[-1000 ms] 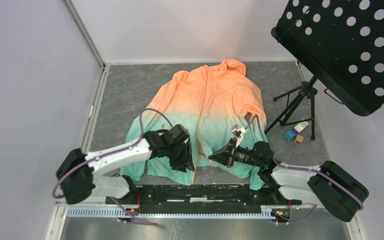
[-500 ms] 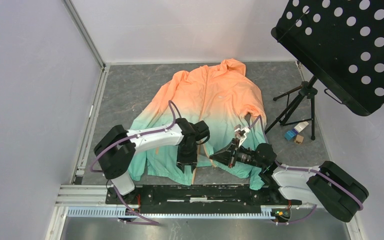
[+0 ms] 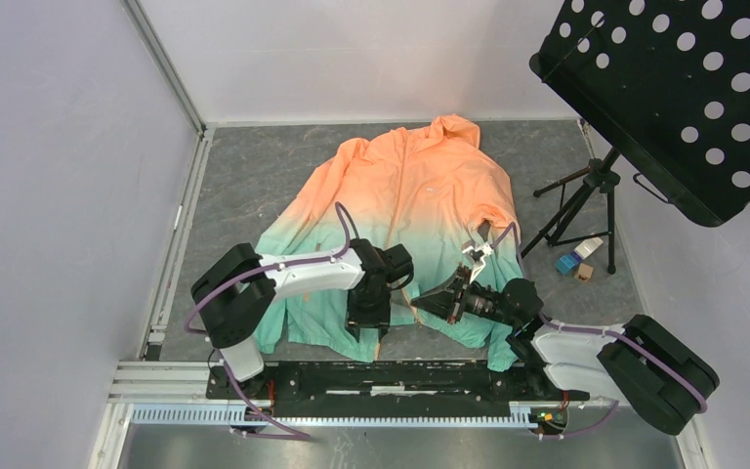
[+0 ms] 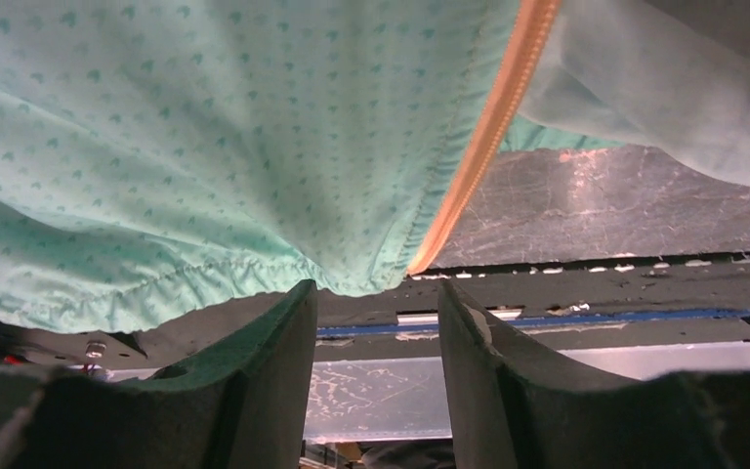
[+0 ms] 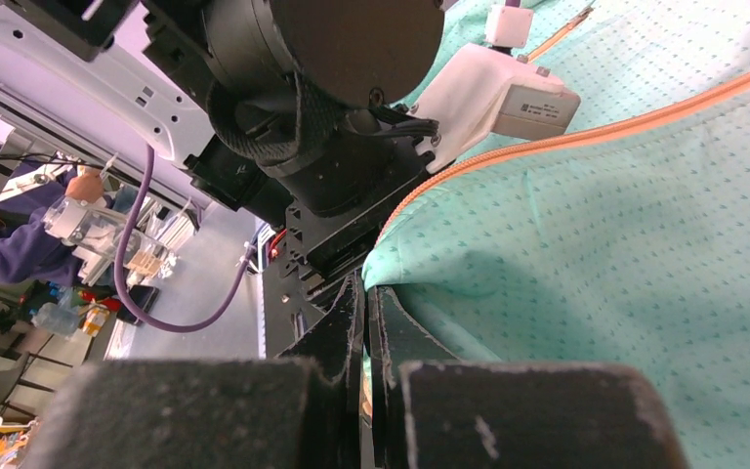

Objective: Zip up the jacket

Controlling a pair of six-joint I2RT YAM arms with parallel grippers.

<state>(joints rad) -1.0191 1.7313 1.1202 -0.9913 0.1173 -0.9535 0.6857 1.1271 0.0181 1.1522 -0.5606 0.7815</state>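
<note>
The jacket (image 3: pixel 405 205) lies flat on the grey table, orange at the far end fading to mint green near the arms, unzipped along its orange centre zipper (image 4: pixel 483 137). My left gripper (image 3: pixel 369 332) is open and hovers just above the bottom hem of the jacket's left panel (image 4: pixel 186 156), beside the zipper's lower end. My right gripper (image 3: pixel 418 306) is shut on the bottom front edge of the right panel (image 5: pixel 586 244) and lifts the green cloth slightly. The left arm's wrist (image 5: pixel 322 98) fills the right wrist view close ahead.
A black perforated music stand (image 3: pixel 679 88) on a tripod (image 3: pixel 576 210) stands at the right. Small blocks (image 3: pixel 576 262) lie by the tripod feet. The black base rail (image 3: pixel 391 376) runs along the near table edge, just below the jacket hem.
My left arm lowered its gripper to the left panel's hem by the zipper. My right gripper shifted slightly, still gripping the cloth.
</note>
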